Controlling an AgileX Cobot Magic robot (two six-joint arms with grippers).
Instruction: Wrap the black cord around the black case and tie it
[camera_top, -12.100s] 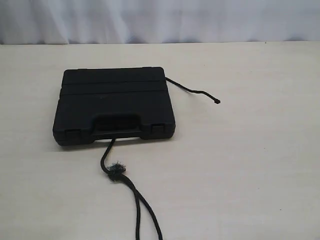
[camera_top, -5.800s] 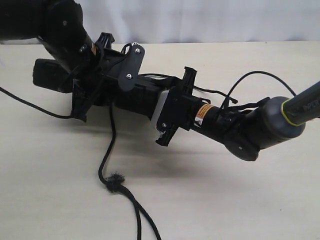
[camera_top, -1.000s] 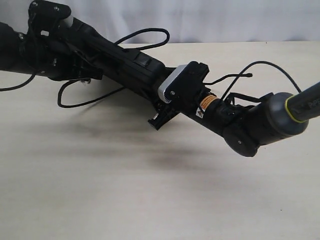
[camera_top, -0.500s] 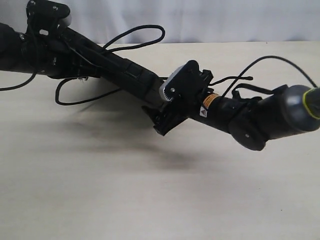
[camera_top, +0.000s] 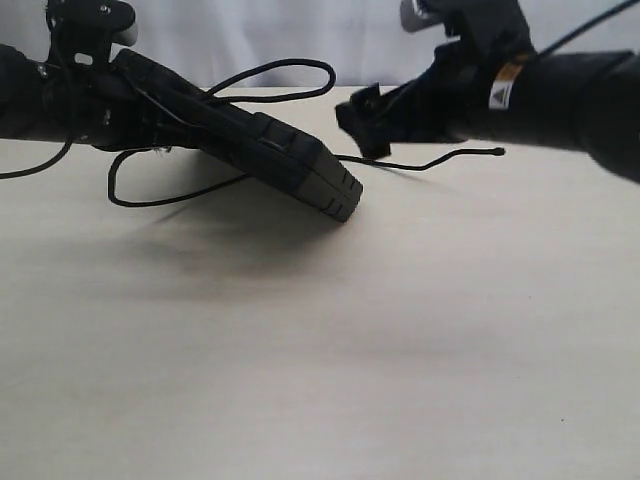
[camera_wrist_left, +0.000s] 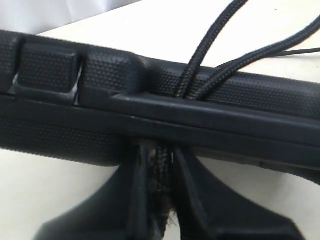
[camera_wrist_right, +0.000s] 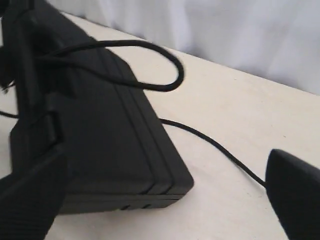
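Case: black case (camera_top: 268, 150) tilted, one end raised | left jaws: clamped on black cord (camera_wrist_left: 206, 50) | right jaws: apart

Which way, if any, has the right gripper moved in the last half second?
Yes. The right gripper has released the black case and risen to the far edge of the table from below it.

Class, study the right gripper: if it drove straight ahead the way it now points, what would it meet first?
Most likely the black case: the open right gripper faces its free end. The black cord lies off to one side; depth is uncertain.
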